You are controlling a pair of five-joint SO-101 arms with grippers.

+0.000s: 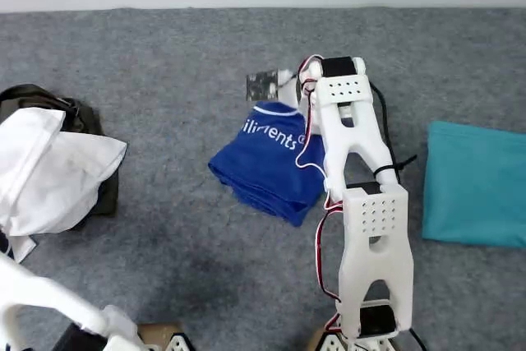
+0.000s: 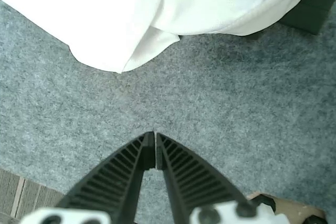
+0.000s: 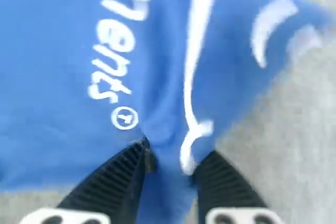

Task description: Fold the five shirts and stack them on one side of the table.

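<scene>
Fabric of the blue shirt [image 3: 79, 51] is bunched between the fingers of the right gripper [image 3: 176, 153], which is clamped on a fold of it, the cloth filling the narrow gap. In the high view this shirt [image 1: 267, 162] lies at the centre of the frame as a layered bundle, with the right arm [image 1: 370, 203] reaching up from the lower edge and gripping it at its upper edge. From that grip point, the rest of the bundle spreads toward the lower left.

A folded teal shirt [image 1: 477, 182] lies flat at the right edge of the frame, well apart from the blue one, to the right of the grip and somewhat lower. That is the relation the next move probably turns on: if the stack is to grow there (a judgement, not something shown), the blue bundle has to travel rightward across the grey table surface [image 1: 181, 269], and the right arm is plainly the nearer one.

The left gripper [image 2: 156, 139] is closed on nothing, its tips touching, above bare grey surface. Just beyond it lies the loose white shirt [image 2: 157, 9]. At the left of the high view that white shirt [image 1: 49, 166] drapes unfolded over a dark green shirt [image 1: 94, 195].
</scene>
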